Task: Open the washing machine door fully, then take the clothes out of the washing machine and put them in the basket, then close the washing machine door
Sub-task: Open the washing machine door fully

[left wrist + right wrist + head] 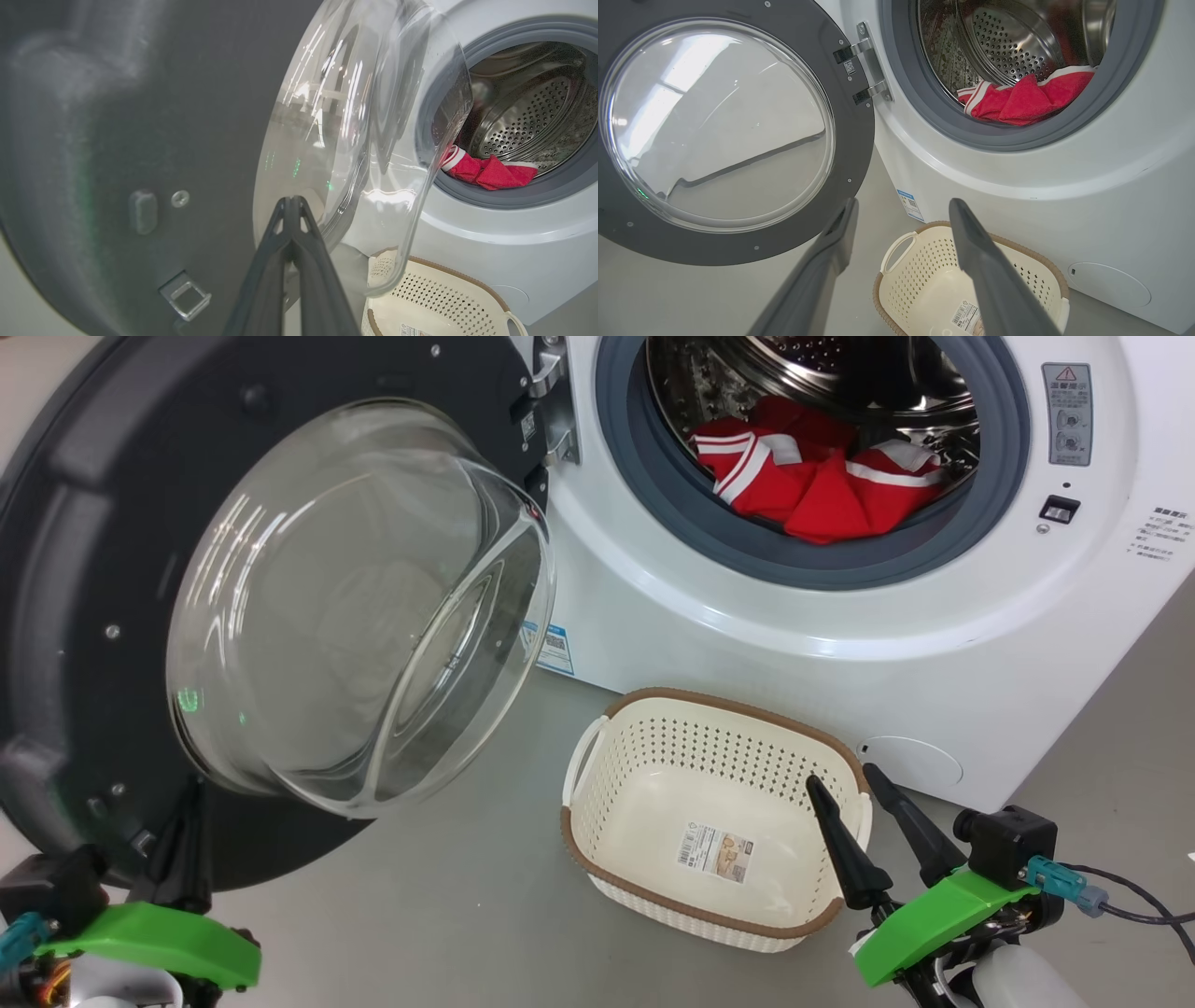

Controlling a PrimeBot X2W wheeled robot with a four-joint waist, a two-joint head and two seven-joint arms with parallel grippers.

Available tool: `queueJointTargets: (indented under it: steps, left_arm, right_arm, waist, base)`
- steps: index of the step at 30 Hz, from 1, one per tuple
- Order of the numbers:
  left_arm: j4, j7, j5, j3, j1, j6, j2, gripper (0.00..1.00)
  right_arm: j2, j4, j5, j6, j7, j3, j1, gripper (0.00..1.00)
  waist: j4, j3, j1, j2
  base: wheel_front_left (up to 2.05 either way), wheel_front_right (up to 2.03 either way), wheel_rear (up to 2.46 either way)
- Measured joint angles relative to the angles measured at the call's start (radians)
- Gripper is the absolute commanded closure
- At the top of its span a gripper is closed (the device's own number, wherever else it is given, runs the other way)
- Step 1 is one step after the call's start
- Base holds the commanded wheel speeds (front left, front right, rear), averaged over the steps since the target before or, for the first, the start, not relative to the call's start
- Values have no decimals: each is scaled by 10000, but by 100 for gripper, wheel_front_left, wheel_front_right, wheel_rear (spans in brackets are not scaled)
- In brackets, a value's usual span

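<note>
A: Where are the clothes [812, 476]?
B: In the drum [709, 373] of the washing machine [747, 635], at one o'clock in the head view. The washing machine door [93, 569] hangs open at nine o'clock.
A: And the basket [597, 859]?
B: Upright on the floor [448, 896] at five o'clock, just before the machine.
A: The tools?
B: Left tool [292, 201] at seven o'clock, fingers pressed together, gripping nothing, by the door's lower rim. Right tool [840, 777] at four o'clock, fingers spread, tips over the basket's right end.

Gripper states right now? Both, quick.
Left gripper: closed, holding nothing, beside the washing machine door.
Right gripper: open, empty, near the basket.
</note>
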Motion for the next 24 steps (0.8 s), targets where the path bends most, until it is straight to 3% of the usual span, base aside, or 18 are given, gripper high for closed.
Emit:
queueJointTargets:
  steps: [4,5,6,7,8,24]
  left_arm:
    - [-395,2,2,-44,221,132,-33,98]
    - [-537,2,10,-63,290,199,-46,67]
    - [-690,4,17,-94,366,253,-54,50]
    - [-825,6,17,-115,432,293,-67,5]
    - [-965,19,19,-140,498,368,-69,0]
    - [-2759,161,389,-523,1126,899,-117,0]
  right_arm:
    - [0,2,0,0,0,2,0,0]
    - [2,2,0,0,0,2,0,0]
    - [0,4,0,0,0,2,0,0]
    - [4,4,0,0,0,6,0,0]
    - [4,2,0,0,0,8,0,0]
    - [-13,-2,2,0,0,82,5,0]
  waist:
    - [-52,-26,0,0]
    - [-72,-34,0,0]
    - [-94,-45,0,0]
    - [-118,-56,0,1]
    - [-147,-65,0,0]
    - [-889,-261,0,0]
  base:
    - [0,0,0]
    - [0,0,0]
    - [0,0,0]
    - [0,0,0]
    - [0,0,0]
    - [0,0,0]
